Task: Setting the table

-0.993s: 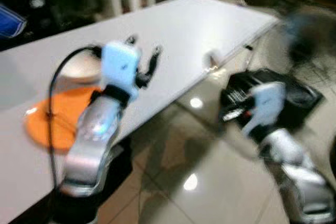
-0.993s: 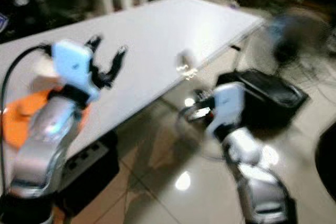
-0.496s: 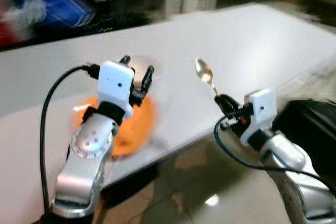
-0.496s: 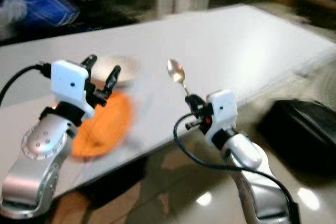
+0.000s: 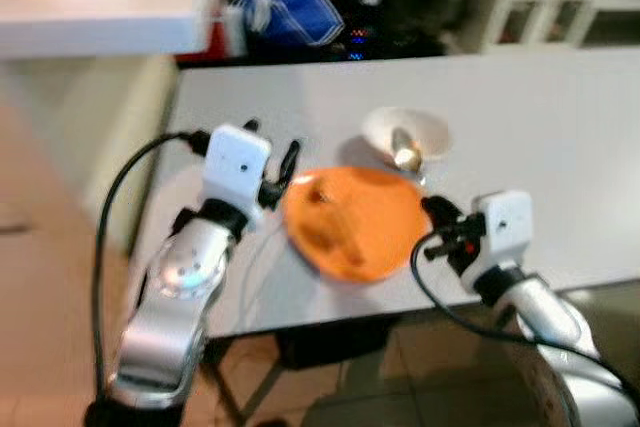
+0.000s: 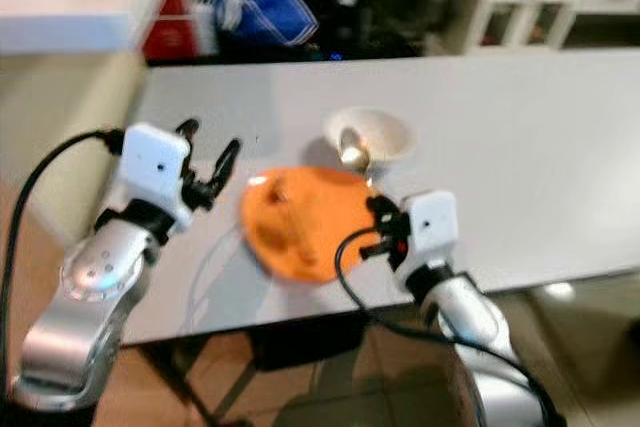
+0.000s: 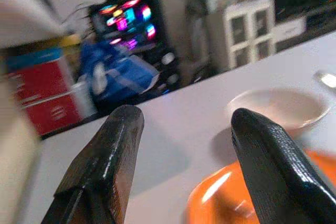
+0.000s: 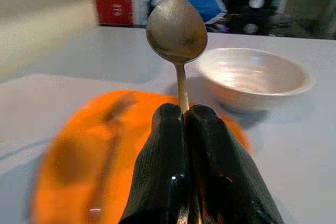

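Orange plate and white bowl are already laid on the table; the spoon, pinched nearly level in the right gripper above the plate's edge, awaits placing. Left gripper hovers beside the plate, fingers spread, empty.

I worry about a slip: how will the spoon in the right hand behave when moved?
The spoon looks like stiff metal, so it should not bend. Its shiny, thin handle, pinched between the right hand's fingertips, might pivot or slide. It probably weighs little.
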Controlling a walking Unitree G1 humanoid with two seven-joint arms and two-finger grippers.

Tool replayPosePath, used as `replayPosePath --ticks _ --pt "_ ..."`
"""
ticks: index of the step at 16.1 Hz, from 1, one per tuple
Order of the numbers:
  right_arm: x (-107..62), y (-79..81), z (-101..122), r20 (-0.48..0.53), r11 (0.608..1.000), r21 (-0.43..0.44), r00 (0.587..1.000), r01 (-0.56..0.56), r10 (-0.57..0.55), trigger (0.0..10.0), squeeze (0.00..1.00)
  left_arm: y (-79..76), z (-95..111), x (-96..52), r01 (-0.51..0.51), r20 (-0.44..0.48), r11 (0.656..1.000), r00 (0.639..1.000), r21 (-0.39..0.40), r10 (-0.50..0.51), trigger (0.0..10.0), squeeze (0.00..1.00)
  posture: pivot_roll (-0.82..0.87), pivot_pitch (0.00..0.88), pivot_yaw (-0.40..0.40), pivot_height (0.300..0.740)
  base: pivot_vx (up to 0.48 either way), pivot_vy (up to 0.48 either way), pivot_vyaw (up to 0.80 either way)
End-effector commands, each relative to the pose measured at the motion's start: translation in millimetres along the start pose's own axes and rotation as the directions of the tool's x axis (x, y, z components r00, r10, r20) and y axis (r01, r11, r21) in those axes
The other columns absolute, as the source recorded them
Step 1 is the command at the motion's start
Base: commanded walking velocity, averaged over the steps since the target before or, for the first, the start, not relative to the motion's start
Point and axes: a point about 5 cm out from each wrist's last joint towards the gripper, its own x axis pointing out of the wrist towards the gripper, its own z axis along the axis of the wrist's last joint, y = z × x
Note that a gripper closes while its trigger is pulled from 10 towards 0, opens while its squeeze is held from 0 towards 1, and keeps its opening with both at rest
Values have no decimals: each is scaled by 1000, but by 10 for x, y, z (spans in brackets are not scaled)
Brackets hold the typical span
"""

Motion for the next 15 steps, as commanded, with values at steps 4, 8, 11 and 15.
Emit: replayPosePath --ticks 4,8,11,15 --pt "-149 -100 11 -15 997 -13 997 80 -80 10000 0 -158 -85 -53 86 -31 996 996 -5 -86 10000 0 -92 0 65 740 0 0 800" --pt "-87 -313 26 -28 969 -5 969 247 -247 10000 0 -188 -170 -24 72 -59 997 996 -34 -74 10000 0 -78 0 37 740 0 0 600" --pt "65 -470 -17 -138 957 -72 947 283 -290 10000 0 -284 -217 -59 71 -69 994 995 -78 -77 10000 0 -86 0 14 740 0 0 0" --pt "336 -577 -50 -234 967 -131 941 217 -243 10000 0 -477 -74 -93 259 21 959 966 -116 -259 10000 0 -72 0 -14 740 0 0 0"
